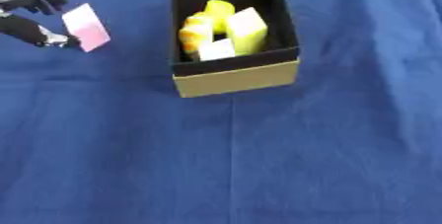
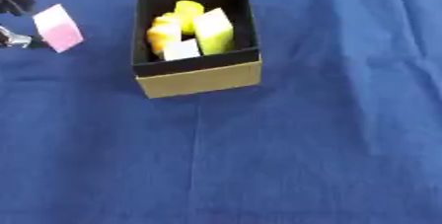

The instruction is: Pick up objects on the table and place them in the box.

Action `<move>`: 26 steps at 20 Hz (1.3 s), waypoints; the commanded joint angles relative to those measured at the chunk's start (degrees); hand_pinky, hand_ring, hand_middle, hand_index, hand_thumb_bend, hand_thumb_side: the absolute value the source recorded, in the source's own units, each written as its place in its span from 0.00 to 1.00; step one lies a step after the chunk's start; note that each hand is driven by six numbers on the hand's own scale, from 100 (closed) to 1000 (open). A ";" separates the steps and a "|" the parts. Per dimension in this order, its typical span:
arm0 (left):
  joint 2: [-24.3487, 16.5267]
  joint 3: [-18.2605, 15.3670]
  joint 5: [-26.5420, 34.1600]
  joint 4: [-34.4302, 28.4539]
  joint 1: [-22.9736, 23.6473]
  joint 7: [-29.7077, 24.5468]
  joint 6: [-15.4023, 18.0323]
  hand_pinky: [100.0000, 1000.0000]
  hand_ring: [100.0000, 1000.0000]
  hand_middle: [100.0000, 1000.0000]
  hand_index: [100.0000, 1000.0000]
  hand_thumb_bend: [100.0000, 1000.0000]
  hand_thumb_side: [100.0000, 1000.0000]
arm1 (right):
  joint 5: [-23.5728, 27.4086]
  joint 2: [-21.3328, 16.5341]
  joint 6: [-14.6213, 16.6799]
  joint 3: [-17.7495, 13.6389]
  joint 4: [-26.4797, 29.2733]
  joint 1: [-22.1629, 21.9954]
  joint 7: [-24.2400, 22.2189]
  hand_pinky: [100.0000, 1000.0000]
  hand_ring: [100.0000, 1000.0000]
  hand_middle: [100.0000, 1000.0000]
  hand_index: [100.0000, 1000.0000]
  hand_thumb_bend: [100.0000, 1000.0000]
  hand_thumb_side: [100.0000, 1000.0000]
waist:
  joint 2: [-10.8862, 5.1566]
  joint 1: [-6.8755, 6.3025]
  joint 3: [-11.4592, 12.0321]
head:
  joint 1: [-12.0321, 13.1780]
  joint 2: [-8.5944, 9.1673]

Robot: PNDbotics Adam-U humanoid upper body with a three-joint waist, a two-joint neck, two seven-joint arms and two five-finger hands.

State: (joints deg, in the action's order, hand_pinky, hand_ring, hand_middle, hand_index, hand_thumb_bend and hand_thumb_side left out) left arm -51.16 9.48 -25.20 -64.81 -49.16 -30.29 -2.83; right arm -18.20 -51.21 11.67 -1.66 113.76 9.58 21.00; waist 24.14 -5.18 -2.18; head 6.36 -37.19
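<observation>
At surface's far-left corner, our left hand (image 1: 30, 18) had fingers clamped on pink block (image 1: 87, 26); box (image 1: 235, 72) lay rightward, long axis running far-to-near.

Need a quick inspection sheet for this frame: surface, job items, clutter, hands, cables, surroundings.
Surface: blue cloth, wrinkled, covers the table.
Job's things: box, open, holds yellow, orange and white items; pink block left of the box, outside it.
Clutter: nothing seen.
Hands: left hand pinches the pink block at the upper left; right hand not in view.
Cables: nothing seen.
Surroundings: pale strip past the cloth's far edge, unclear.
</observation>
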 commanded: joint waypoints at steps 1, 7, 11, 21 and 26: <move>-1.50 -1.66 -1.23 0.58 -1.48 1.12 -0.31 0.90 0.82 0.78 0.90 0.52 0.32 | 0.16 -0.81 -0.29 -0.20 0.83 0.47 0.54 0.74 0.77 0.67 0.74 0.00 0.00 | -0.78 0.04 -0.08 | 0.50 1.09; -0.99 -2.57 -2.25 1.23 -2.72 2.14 -1.07 0.89 0.81 0.77 0.90 0.51 0.33 | 0.06 -0.37 -0.66 0.31 0.83 0.91 1.07 0.73 0.77 0.67 0.74 0.00 0.00 | 0.20 -0.13 -0.51 | 1.16 1.73; -0.46 -3.20 -0.90 2.26 -3.32 1.77 -1.19 0.89 0.80 0.76 0.89 0.50 0.34 | -0.10 -0.08 -0.61 0.41 0.83 1.25 1.40 0.73 0.77 0.66 0.74 0.00 0.00 | 0.88 -0.03 -1.19 | 1.82 2.47; 0.56 -3.84 1.09 4.08 -3.83 -0.19 -1.00 0.87 0.78 0.73 0.88 0.46 0.27 | 0.02 1.09 -1.12 0.86 0.83 1.91 2.24 0.73 0.76 0.66 0.73 0.00 0.00 | 2.50 0.40 -2.39 | 3.08 4.27; 0.93 -3.60 0.51 4.07 -4.00 -0.49 -0.72 0.83 0.69 0.64 0.84 0.31 0.14 | 0.28 1.59 -1.55 0.99 0.83 1.90 2.56 0.72 0.76 0.66 0.73 0.00 0.00 | 2.93 0.65 -2.27 | 3.11 4.19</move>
State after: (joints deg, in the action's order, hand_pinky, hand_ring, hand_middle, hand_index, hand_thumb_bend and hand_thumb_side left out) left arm -49.81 5.75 -24.46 -60.78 -52.99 -30.32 -3.70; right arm -18.20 -48.62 10.22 -0.31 113.76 11.09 23.31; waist 28.02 -4.95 -4.40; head 9.35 -33.67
